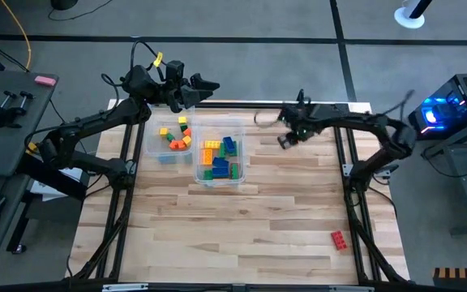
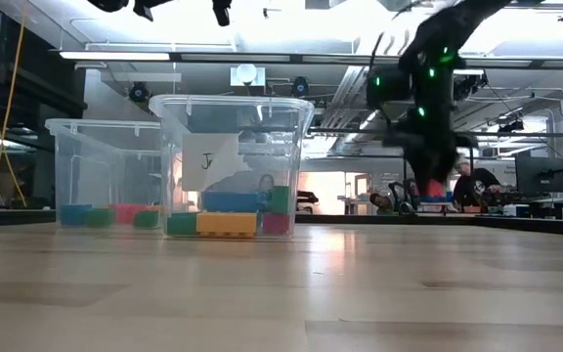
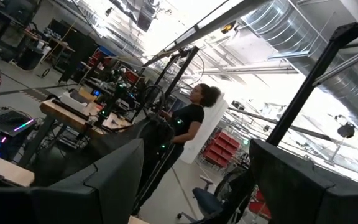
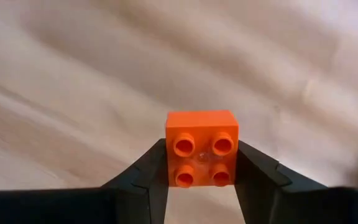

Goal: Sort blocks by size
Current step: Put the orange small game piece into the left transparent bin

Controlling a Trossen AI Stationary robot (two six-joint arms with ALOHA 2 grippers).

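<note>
Right gripper (image 4: 201,180): fingers (image 4: 143,177) clamped on small orange block (image 4: 201,148), above desk (image 1: 282,211).
Left gripper (image 1: 191,88): fingers wide, raised behind clear bins (image 1: 219,180).
Red block (image 1: 340,238): alone near desk's right edge.

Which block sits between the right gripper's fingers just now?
The orange four-stud cube, flanked on both sides by the right gripper fingers over the table. The red block lies alone near the table's front edge; the rest are in the bins.

Overhead, table-level (both bins), wrists
</note>
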